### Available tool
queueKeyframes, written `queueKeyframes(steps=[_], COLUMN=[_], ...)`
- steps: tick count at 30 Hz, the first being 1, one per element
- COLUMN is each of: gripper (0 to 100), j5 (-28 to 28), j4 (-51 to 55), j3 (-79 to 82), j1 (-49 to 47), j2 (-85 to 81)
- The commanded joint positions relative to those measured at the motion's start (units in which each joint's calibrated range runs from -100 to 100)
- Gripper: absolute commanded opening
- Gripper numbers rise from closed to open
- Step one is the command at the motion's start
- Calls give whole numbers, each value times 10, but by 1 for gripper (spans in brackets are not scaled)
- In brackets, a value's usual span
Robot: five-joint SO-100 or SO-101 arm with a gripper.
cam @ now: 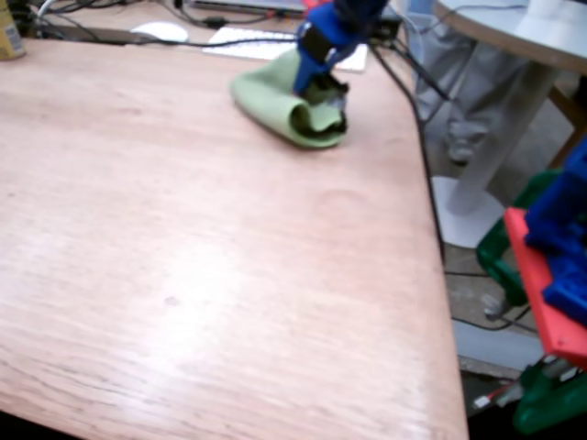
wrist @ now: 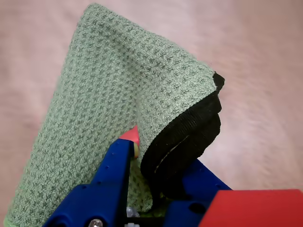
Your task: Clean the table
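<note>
A light green waffle-weave cloth (cam: 275, 99) with a black edge lies folded on the reddish-brown wooden table (cam: 183, 257), near its far right corner. The blue gripper (cam: 328, 103) comes down from the top of the fixed view and is shut on the cloth's rolled black-edged fold. In the wrist view the cloth (wrist: 104, 104) fills the left and middle, and its black hem (wrist: 189, 137) is pinched between the blue fingers (wrist: 113, 179). The gripper (wrist: 151, 161) has a red tip on its left finger.
At the table's far edge lie a white keyboard (cam: 261, 41), a white mouse (cam: 160, 31), black cables (cam: 404, 92) and a yellow item (cam: 9, 32). A pale round table (cam: 523, 37) stands beyond the right edge. Red, blue and green parts (cam: 550, 302) sit at lower right.
</note>
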Motion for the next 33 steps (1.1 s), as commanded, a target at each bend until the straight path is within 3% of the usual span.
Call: queueKeyframes(steps=[1,6,10,12,18,23,25,27,33], gripper=[0,0,0,0,1,1,1,1,1], j5=[13,13,13,12,9,11,6,6,11], j4=[8,8,14,79,437,446,446,446,421], j3=[16,19,16,15,14,-111,-227,-327,-820], j1=[109,236,224,214,-25,-404,-565,-656,-648], j2=[53,53,41,-74,-489,-646,-638,-577,-173])
